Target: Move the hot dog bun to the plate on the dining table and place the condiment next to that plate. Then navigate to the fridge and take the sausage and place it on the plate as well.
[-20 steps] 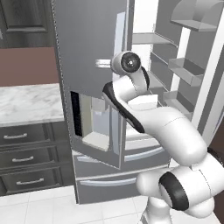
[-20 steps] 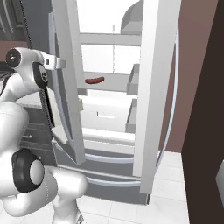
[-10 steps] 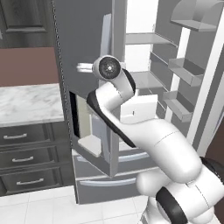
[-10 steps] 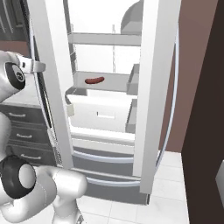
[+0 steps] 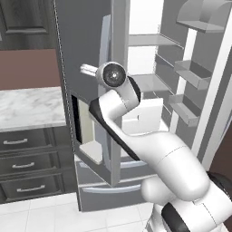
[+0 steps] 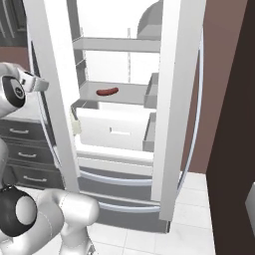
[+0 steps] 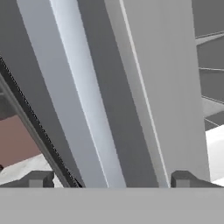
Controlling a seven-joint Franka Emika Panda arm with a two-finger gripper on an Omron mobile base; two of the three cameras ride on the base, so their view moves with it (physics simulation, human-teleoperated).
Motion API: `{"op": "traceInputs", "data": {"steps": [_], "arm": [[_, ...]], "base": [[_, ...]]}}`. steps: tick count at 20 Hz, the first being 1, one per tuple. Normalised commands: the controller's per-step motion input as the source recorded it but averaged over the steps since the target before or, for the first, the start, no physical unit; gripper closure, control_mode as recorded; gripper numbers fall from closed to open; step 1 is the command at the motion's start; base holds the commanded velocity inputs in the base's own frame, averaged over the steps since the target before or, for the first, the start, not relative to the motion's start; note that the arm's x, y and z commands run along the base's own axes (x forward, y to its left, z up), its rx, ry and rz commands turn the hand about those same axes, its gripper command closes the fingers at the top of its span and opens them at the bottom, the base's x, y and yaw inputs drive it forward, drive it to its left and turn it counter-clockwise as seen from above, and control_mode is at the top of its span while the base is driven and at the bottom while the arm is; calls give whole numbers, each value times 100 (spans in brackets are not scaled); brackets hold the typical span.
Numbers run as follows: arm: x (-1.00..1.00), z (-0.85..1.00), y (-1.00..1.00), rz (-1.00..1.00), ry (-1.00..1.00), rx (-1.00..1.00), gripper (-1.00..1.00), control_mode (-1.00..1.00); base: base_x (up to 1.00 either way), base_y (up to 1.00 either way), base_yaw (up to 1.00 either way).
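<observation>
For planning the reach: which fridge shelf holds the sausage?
The middle shelf, directly above the white drawer, holds the sausage; the shelf above it is bare.

The fridge (image 6: 164, 99) is tall, grey and stainless, with both upper doors swung open on a bright white interior; long vertical handles run down the door fronts, one a pale bar on the left door (image 5: 105, 90), and a water dispenser panel sits recessed in that door; two grey bottom drawers lie closed beneath the doors; white shelves and a white inner drawer show inside, with bins on the inner face of the right door; the sausage (image 6: 107, 91) is small, dark red-brown and rounded, lying flat on a middle shelf, its long axis running from 8 o'clock to 2 o'clock, above the inner drawer.
</observation>
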Motion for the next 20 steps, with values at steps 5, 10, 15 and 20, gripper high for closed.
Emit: {"op": "traceInputs", "data": {"steps": [5, 10, 15, 20], "arm": [[-70, 21, -38, 0, 0, 31, -100, -100], [-63, 9, -37, 0, 0, 30, -100, -100], [-52, 0, -23, 0, -2, 13, -100, -100], [-67, 9, -25, 1, -8, 8, -100, -100]], "base": [[0, 0, 0], [0, 0, 0], [0, 0, 0], [0, 0, 0]]}}
